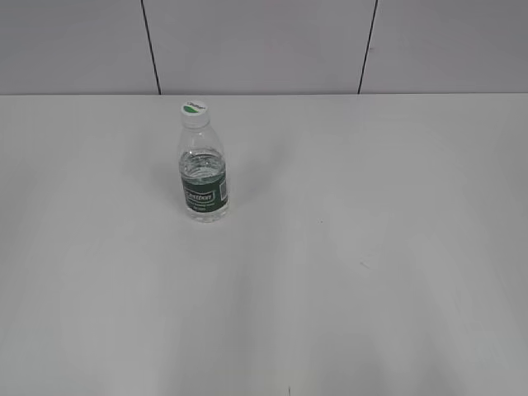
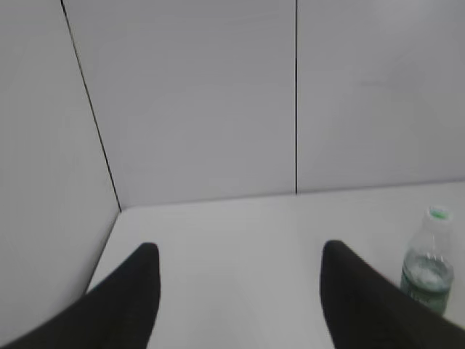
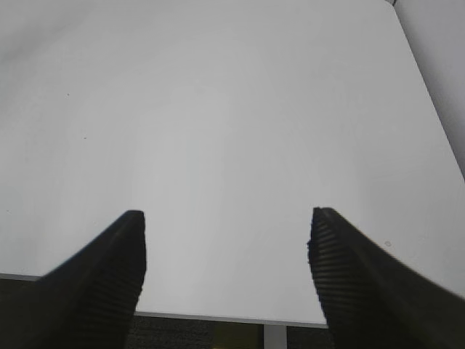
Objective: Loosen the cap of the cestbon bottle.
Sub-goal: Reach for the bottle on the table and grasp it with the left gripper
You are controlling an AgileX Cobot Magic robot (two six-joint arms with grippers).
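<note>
- Upright, the bottle (image 1: 204, 177) stands capped (image 1: 195, 110) on the counter (image 1: 371, 247), right of the left jaws (image 2: 240, 254).
- Both jaws are spread wide, left and right (image 3: 227, 240), grasping nothing.

Worktop (image 1: 346, 272): white, matte, plain, fills most of exterior view. Few tiny dark specks right of centre. Wall (image 1: 256, 45) behind: pale grey panels, thin dark vertical seams, meets worktop's far edge. Left wrist view: panelled wall (image 2: 196, 102) turns corner at worktop's far left. Right wrist view: worktop's near edge (image 3: 218, 318), dark floor below, pale leg under edge.
</note>
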